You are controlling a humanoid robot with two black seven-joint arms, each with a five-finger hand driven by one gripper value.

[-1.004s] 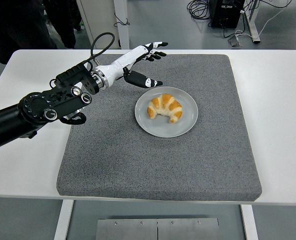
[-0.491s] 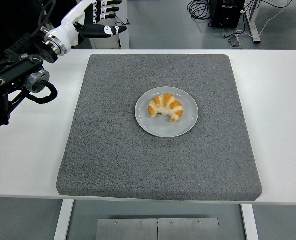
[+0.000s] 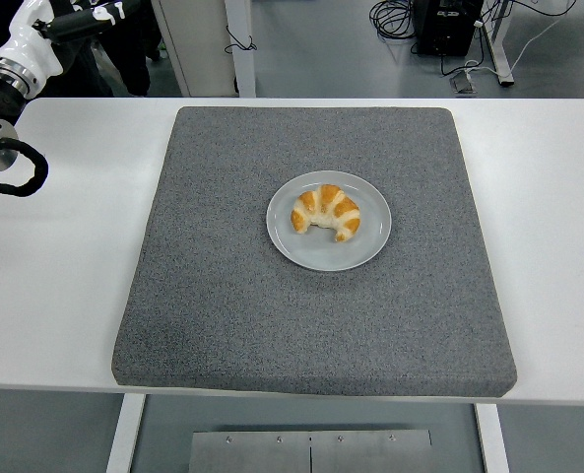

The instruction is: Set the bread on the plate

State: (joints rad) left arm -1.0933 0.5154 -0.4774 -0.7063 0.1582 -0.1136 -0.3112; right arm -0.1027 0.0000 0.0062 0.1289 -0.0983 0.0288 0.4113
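Observation:
A golden croissant lies on the round grey plate, which sits a little right of the middle of the grey mat. My left hand is far off at the top left corner, raised above the table's far left edge and partly cut by the picture's border. Its fingers are relaxed and hold nothing. The right arm does not show.
The mat covers most of the white table. Behind the table stand a white post and cables with a black box on the floor. A dark figure stands at the top left.
My left arm has pulled back from beside the plate, up and to the left, to the picture's top left corner. The croissant and plate have not moved.

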